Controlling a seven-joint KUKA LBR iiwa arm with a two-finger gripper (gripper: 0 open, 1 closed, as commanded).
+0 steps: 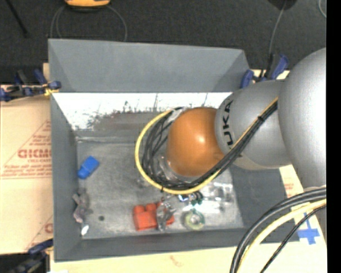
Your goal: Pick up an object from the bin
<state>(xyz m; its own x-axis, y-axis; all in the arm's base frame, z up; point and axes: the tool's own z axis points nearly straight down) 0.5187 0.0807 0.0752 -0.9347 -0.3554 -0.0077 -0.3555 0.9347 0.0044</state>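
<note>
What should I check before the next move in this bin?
1. Position: gripper low beside the red block: ok.
2. Anything held: cannot tell.
3. Space around the pick: ring lies close by the gripper: not ok.
4. Clearance to the near wall: cannot tell.
5. Blue block well away, at the view's left: ok.

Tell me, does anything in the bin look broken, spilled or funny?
Nothing stands out. The small blue plastic block, the red blocky piece and the little grey crumpled thing just lie loose on the floor of the grey metal bin, none spilled or visibly broken.
</note>
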